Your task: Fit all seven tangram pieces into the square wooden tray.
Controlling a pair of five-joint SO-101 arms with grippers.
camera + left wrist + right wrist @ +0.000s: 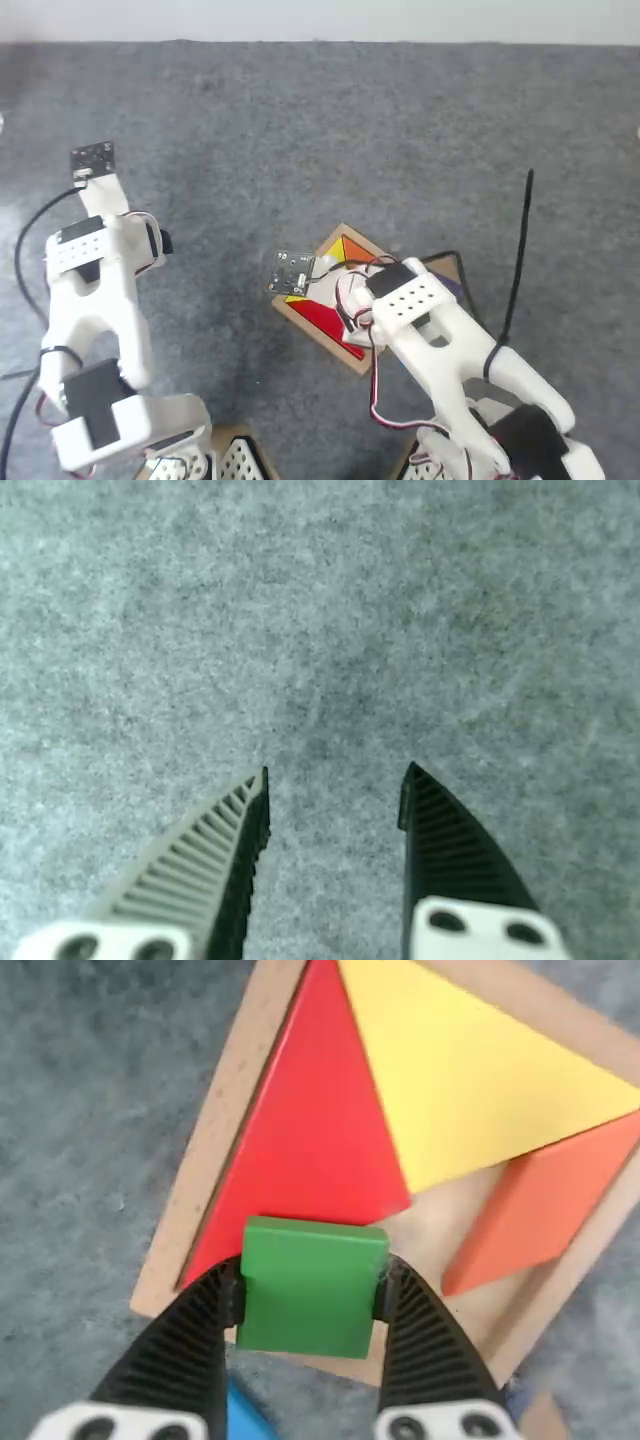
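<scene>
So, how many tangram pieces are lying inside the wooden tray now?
3: red triangle against the tray rim, yellow triangle touching it, orange piece beside the yellow. The right gripper holds a green square, not counted; others may be hidden.

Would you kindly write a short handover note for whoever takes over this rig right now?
Left hand: open, holding nothing, over bare grey carpet.
Right hand: shut on the green square piece, held over the square wooden tray at the corner of the red triangle.
Done: the red triangle, the yellow triangle and an orange piece lie in the tray.
Left: seat the green square piece in the bare gap beside them. A blue piece lies just outside the tray's edge. Fit it, then the rest of the seven.
</scene>
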